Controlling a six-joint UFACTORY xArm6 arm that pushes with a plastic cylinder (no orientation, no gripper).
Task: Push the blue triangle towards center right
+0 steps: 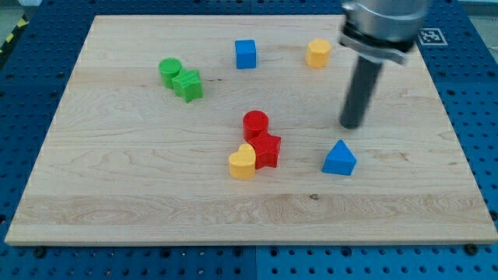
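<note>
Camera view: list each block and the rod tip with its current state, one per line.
blue triangle: free, lower right of centre, untouched.
my tip: just above the blue triangle, small gap between.
blue cube: alone near the top.
yellow block: alone, top right.
green cylinder and green star: touching.
red cylinder, red star, yellow heart: clustered, touching.
</note>
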